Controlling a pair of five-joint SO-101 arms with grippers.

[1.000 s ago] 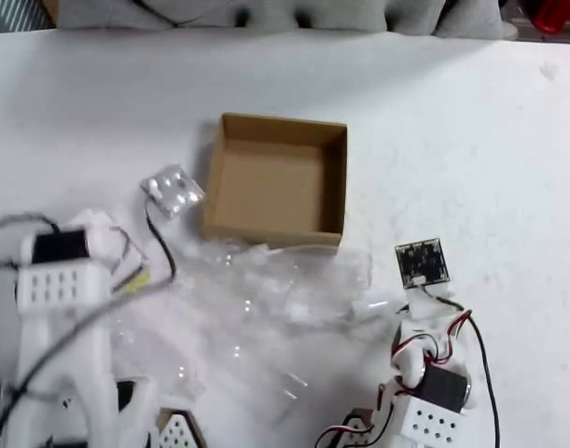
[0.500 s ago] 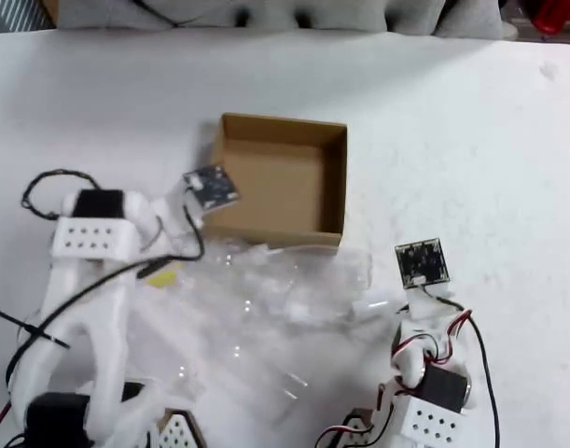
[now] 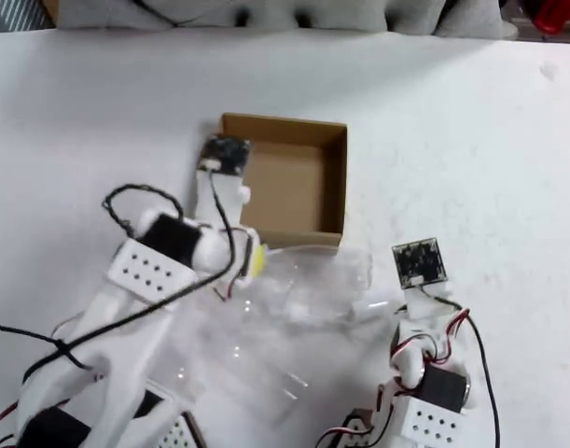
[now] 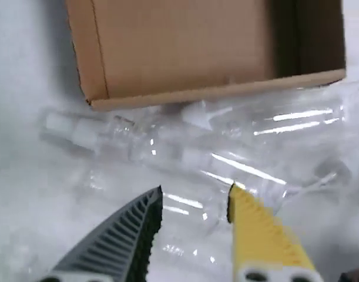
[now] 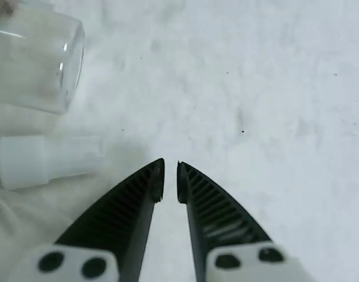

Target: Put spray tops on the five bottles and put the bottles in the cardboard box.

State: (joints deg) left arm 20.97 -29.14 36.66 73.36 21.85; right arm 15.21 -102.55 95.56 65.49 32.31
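Note:
The open cardboard box stands at the table's middle, and its near wall shows with nothing inside. Several clear bottles lie in a heap against its near side; they lie on their sides, some with spray tops on. My left gripper hangs open just above the heap, one finger grey, one yellow. A bottle's white spray top lies beside another bottle's base, at the heap's right end. My right gripper is shut and empty just right of that top.
The right arm sits at the near right edge, and the left arm crosses the near left. White tabletop stretches to the right of and behind the box. A grey cushioned edge runs along the far side.
The left arm has swung from the table's left side up and rightward, so its gripper now hangs over the bottles by the box. The right arm has kept still.

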